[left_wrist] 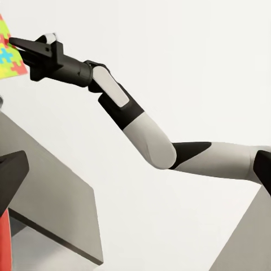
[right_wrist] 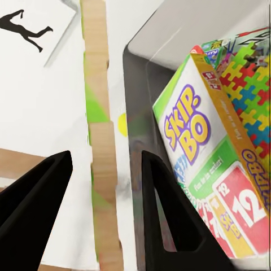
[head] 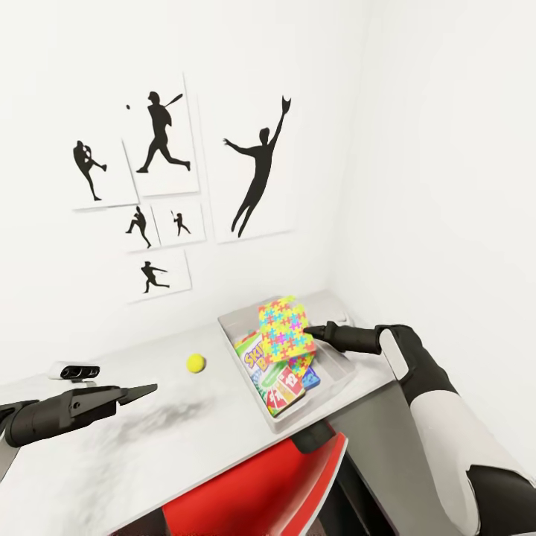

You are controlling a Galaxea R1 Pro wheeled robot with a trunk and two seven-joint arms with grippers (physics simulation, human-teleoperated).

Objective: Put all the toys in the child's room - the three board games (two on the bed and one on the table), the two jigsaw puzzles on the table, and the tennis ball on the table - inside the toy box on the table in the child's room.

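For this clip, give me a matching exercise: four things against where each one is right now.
Things:
1. tennis ball
2. jigsaw puzzle
3. SKIP-BO box
4. left gripper

Places:
A. lying in the toy box
B. over the table, nothing in it
C. on the tabletop, outside the box
D. pinched edge-on in the right gripper, above the box

Pairs: 1-C, 2-D, 3-A, 4-B

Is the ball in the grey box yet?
No, the ball lies on the table, left of the grey box.
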